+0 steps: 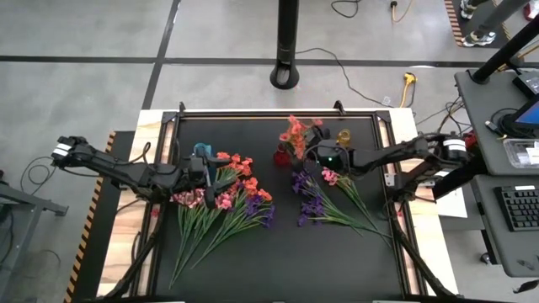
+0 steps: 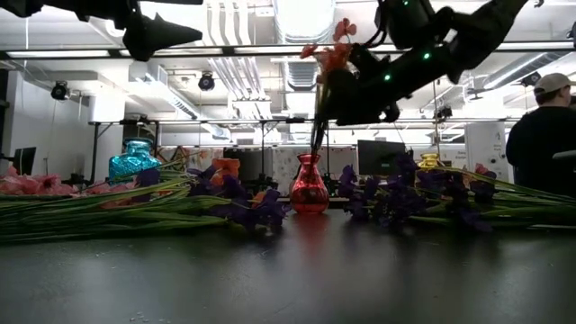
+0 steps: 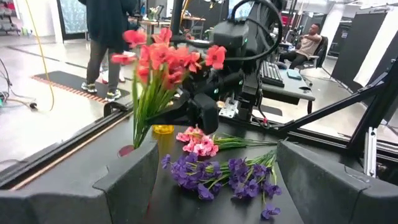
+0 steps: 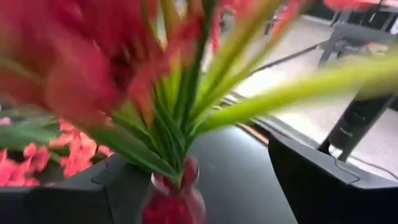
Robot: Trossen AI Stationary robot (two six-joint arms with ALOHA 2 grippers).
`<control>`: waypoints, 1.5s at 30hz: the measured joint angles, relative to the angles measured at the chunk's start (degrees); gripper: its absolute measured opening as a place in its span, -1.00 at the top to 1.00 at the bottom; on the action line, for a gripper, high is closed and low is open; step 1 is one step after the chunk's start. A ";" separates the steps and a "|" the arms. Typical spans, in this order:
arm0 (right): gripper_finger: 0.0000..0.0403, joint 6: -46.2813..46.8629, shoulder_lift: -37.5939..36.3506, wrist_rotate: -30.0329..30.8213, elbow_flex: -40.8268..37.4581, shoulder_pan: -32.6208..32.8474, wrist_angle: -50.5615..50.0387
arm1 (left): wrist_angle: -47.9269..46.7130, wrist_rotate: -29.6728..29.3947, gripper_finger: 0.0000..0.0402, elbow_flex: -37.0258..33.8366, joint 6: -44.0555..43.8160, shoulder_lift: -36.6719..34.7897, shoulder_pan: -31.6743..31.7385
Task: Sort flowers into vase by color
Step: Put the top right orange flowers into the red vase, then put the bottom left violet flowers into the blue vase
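Coral-red artificial flower sprigs point(image 1: 295, 132) stood in the small red glass vase point(image 1: 282, 156) near the black table's point(image 1: 278, 261) far edge, beside the right gripper point(image 1: 313, 151), fingers spread. Light and floppy, they looked best pinched low on stiff stems.

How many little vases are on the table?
3. A red vase at the back middle holds coral-red flowers. A yellow vase stands back right. A blue vase stands left, by the left arm. Another could hide behind flowers.
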 joint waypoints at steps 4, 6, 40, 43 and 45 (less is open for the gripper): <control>-0.57 1.45 -4.23 -0.13 0.00 1.88 -6.90 | -0.31 0.60 -0.54 0.38 -1.20 1.48 -0.02; -0.58 2.05 -5.92 -0.13 0.00 2.82 -8.91 | -0.51 1.30 -0.54 1.45 -1.46 2.62 -0.04; -0.50 23.59 -16.98 -6.36 0.00 21.42 -37.97 | -64.07 21.22 -0.54 37.91 -46.88 44.16 -15.12; -0.51 25.29 -17.02 -6.37 0.00 23.60 -39.06 | -64.85 20.98 -0.54 37.83 -49.02 46.83 -15.56; -0.50 26.40 -17.21 -6.66 0.00 25.04 -40.78 | -65.17 20.45 -0.54 37.77 -49.81 48.44 -15.83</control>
